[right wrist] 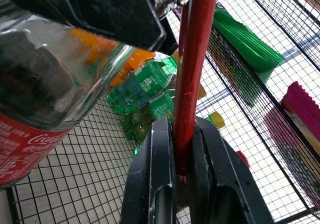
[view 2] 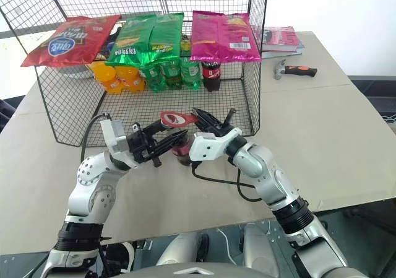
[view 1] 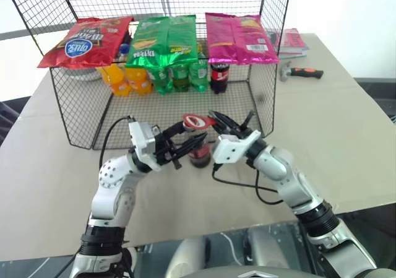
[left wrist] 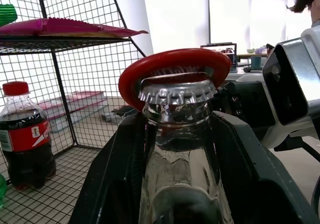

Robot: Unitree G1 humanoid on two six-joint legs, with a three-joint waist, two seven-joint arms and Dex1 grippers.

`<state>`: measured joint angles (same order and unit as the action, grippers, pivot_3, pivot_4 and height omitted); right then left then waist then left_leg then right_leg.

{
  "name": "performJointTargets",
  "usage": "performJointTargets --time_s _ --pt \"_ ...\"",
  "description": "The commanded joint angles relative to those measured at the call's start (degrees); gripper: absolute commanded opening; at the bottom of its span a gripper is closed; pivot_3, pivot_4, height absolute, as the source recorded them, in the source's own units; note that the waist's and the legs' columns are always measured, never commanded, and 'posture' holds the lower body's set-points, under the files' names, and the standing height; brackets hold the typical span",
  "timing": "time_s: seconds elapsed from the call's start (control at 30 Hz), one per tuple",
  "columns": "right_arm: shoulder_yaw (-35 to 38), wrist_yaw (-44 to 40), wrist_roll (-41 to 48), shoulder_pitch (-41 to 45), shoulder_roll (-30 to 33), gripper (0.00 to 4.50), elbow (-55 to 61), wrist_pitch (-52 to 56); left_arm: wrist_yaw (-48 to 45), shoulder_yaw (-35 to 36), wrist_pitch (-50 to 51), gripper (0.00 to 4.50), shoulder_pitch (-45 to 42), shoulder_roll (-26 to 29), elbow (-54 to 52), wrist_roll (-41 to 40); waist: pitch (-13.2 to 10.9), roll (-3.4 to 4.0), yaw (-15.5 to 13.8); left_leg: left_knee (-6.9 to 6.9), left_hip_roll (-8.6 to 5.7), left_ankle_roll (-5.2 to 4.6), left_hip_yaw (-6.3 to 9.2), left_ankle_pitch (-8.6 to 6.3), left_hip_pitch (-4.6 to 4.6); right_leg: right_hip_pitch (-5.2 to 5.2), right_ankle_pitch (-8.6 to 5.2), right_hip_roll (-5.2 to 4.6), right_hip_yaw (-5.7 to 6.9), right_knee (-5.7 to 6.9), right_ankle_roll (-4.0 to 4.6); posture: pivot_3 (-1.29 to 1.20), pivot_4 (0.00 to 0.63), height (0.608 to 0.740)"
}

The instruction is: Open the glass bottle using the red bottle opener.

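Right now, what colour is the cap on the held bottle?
Silver, on the glass bottle; clearest in the left wrist view.

mock shop display in a lab or office room, wire rack with snack bags above soda bottles behind the grippers, hammer, books on tan table, desk with laptop beyond
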<state>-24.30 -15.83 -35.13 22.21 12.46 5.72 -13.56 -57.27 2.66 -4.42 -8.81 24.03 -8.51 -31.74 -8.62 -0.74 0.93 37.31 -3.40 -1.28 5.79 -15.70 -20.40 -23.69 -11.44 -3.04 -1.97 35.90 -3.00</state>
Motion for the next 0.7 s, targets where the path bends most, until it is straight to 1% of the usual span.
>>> performJointTargets --time_s 0.03,0.2,0.33,0.57,0.7 --pt "-4.3 -2.6 -2.3 0.5 1.1 0.00 1.2 -2.2 0.7 -1.2 1.4 1.83 -0.3 -0.3 0.4 1.2 0.0 0.00 0.0 0.00 0.00 -0.01 0.00 -0.01 0.01 0.01 0.00 0.00 0.00 0.00 0.00 0.00 0.150 0.740" --pt "-2.9 -4.4 -0.5 3.6 3.9 0.00 0.7 -4.1 1.1 -1.3 1.4 1.83 -0.5 -0.6 0.5 1.6 0.0 0.00 0.0 0.00 0.00 -0.06 0.00 -0.04 0.01 0.02 0.00 0.00 0.00 0.00 0.00 0.00 0.150 0.740" --pt "-1.0 -5.4 0.5 8.3 8.0 0.00 -0.8 -7.3 1.5 -1.6 1.3 1.83 -0.7 -1.1 0.6 1.9 0.0 0.00 0.0 0.00 0.00 -0.06 -0.01 -0.04 0.00 0.02 0.00 -0.01 0.00 -0.02 0.00 0.00 0.150 0.740" --pt "1.4 -4.2 1.1 13.3 11.7 0.00 -4.9 -11.8 1.7 -2.0 0.9 1.83 -1.4 -1.6 1.3 2.4 0.0 -0.02 -0.2 0.00 -0.01 -0.03 0.01 -0.02 -0.07 0.00 0.00 -0.04 0.03 -0.06 -0.01 0.00 0.150 0.740" --pt "1.9 -3.1 0.8 14.4 12.7 0.00 -5.8 -13.6 1.7 -2.1 0.8 1.83 -1.4 -1.8 1.4 2.4 0.0 -0.02 -0.3 0.01 -0.02 -0.05 0.03 -0.03 -0.11 -0.01 0.00 -0.06 0.05 -0.07 0.00 0.00 0.150 0.740"
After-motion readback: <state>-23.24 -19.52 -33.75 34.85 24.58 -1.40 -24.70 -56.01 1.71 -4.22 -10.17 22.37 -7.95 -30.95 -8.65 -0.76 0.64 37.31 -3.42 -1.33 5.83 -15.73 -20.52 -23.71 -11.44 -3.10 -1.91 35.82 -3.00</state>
